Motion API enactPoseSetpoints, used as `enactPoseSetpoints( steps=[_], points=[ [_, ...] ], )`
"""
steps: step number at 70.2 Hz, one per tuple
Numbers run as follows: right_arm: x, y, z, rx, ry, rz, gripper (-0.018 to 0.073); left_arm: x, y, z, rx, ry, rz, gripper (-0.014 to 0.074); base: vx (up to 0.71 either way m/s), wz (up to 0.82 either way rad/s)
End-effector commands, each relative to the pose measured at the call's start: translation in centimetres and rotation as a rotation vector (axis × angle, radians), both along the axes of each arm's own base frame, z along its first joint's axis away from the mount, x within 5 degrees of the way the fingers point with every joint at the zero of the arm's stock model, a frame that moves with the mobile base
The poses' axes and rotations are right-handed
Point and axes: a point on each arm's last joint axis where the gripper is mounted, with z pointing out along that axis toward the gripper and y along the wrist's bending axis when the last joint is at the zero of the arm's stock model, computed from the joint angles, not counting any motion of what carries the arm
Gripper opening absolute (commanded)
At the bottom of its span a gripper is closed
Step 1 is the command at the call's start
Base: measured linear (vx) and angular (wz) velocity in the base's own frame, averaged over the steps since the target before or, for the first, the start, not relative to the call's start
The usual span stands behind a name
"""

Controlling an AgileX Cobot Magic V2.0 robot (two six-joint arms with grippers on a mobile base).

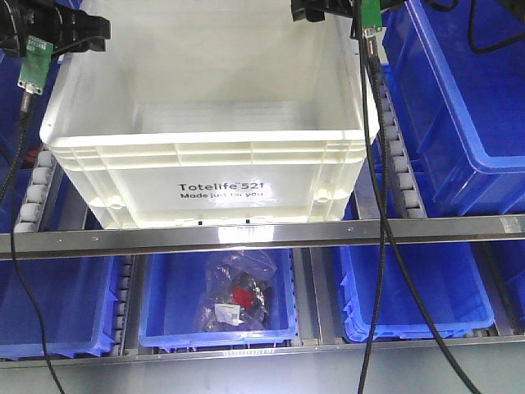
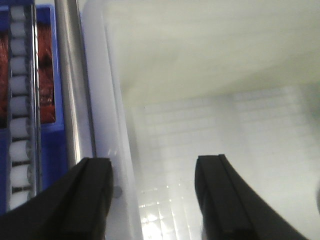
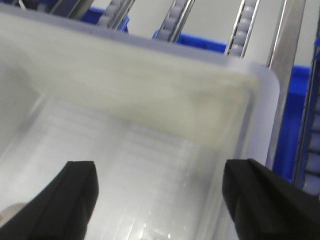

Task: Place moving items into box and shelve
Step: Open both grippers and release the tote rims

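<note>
The box (image 1: 205, 156), a large white tote printed "Totelife 521", sits on the upper shelf rollers with its front wall facing me. My left gripper (image 2: 155, 200) is open and straddles the box's left wall (image 2: 117, 165), one finger (image 2: 90, 197) outside and the other inside. My right gripper (image 3: 167, 200) is open at the box's right wall (image 3: 252, 150), with its left finger (image 3: 75, 197) over the box floor. The moving items are hidden; a pale rounded shape (image 3: 6, 216) shows at the frame edge, and I cannot tell what it is.
A metal shelf rail (image 1: 262, 234) runs across below the box. Roller tracks (image 1: 33, 197) flank it. A blue bin (image 1: 467, 107) stands to the right. On the lower shelf are more blue bins, the middle one (image 1: 164, 328) holding a plastic bag. Black cables (image 1: 373, 205) hang down.
</note>
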Motion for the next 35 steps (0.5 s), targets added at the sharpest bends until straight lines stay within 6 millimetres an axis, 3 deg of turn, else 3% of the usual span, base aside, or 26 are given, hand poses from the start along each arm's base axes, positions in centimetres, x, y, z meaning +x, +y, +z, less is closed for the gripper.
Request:
enactPoseSetpoints(
  steps=[1, 14, 27, 35],
  points=[
    [-1.3, -0.6, 3.6, 0.039, -0.100, -0.001, 0.0521, -1.0, -0.2, 3.5, -0.036, -0.131, 0.003, 0.0487, 0.00, 0.00],
    [-1.6, -0.5, 3.5, 0.045, -0.075, 0.007, 0.0501, -1.9, -0.1, 2.8, -0.028, -0.117, 0.001, 0.0483, 0.00, 0.00],
    [-1.6, -0.2, 3.7, 0.065, -0.092, 0.017, 0.0501, -4.2, 0.3, 0.3, -0.026, -0.126, 0.025, 0.0483, 0.00, 0.00],
    [-1.7, 0.5, 3.1, 0.058, -0.122, 0.030, 0.0501, -5.6, 0.6, -0.1, -0.022, -0.165, 0.036, 0.0483, 0.00, 0.00]
  ],
)
